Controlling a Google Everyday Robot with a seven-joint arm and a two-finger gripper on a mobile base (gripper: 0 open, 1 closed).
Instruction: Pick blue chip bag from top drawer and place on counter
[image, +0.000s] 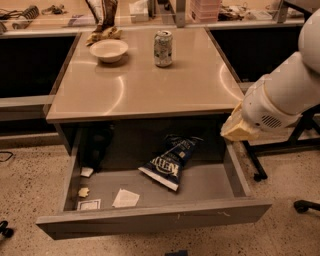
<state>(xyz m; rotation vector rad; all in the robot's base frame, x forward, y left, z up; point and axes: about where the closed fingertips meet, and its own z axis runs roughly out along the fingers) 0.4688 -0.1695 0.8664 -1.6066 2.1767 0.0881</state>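
The blue chip bag (170, 162) lies in the open top drawer (150, 219), right of its middle, white bottom edge toward the front. The beige counter (145, 87) sits above the drawer. My white arm reaches in from the right. My gripper (238, 128) shows as a pale yellowish end at the counter's front right corner, above the drawer's right wall and to the right of the bag, apart from it.
On the counter stand a white bowl (109, 50) and a soda can (163, 48), with a brown striped bag (102, 12) behind. The drawer also holds a dark object (97, 147) at the back left and paper scraps (125, 198). Chair legs (305, 205) stand at the right.
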